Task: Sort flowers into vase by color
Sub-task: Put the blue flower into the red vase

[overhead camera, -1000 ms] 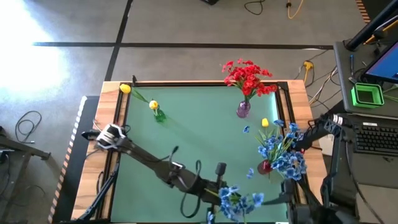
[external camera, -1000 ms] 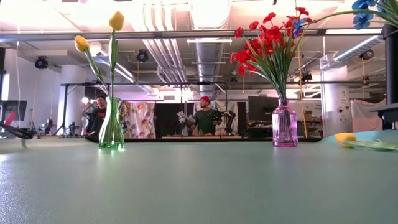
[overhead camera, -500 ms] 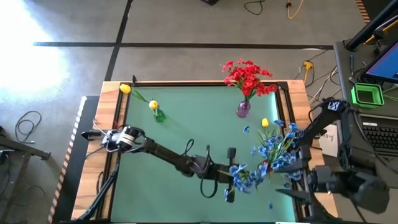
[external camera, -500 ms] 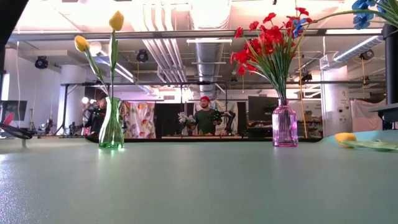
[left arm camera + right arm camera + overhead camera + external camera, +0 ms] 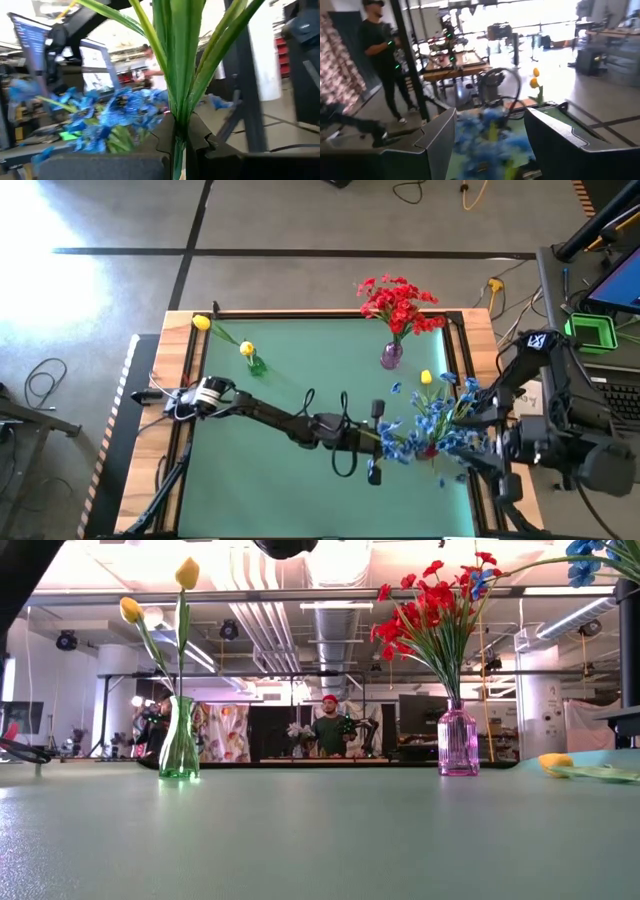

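Clamping blue flower stems (image 5: 179, 95), left gripper (image 5: 180, 142), blooms blurred, right gripper (image 5: 490, 137) apart.

The table (image 5: 300, 375) lies bare between the green vase (image 5: 256, 365) and the pink vase (image 5: 391, 356). On the right side, the blue flowers (image 5: 445, 425), a loose yellow flower (image 5: 426, 377) and both arms crowd the way.

Red flowers (image 5: 398, 303), yellow tulips (image 5: 246, 349) upright (vased); blue flowers (image 5: 440, 422) bunched.
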`<state>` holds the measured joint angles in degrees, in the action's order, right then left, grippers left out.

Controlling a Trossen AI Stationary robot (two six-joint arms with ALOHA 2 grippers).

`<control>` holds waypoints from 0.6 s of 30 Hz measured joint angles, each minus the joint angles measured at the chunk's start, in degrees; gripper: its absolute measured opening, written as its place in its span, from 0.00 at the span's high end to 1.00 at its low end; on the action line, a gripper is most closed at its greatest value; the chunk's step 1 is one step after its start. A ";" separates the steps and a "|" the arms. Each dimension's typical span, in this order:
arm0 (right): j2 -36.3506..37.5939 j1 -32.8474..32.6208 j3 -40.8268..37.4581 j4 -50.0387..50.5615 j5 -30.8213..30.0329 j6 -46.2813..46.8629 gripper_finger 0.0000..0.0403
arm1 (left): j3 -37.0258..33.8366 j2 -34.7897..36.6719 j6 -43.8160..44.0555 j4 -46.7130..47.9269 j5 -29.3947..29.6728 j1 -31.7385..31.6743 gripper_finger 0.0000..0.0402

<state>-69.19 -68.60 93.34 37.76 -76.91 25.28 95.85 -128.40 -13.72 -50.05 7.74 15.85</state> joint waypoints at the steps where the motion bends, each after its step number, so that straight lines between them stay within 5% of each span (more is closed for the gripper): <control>1: 0.33 -0.01 0.00 0.07 -0.98 0.00 0.44 | 0.00 0.00 0.59 0.02 -1.20 -0.10 1.00; 18: 5.11 0.00 -0.02 0.94 -2.78 0.02 0.44 | 2.30 -5.64 3.98 -4.66 -1.81 -0.61 1.00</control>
<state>-64.07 -68.60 93.32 38.70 -79.69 25.30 98.15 -134.04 -9.74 -54.71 5.93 15.24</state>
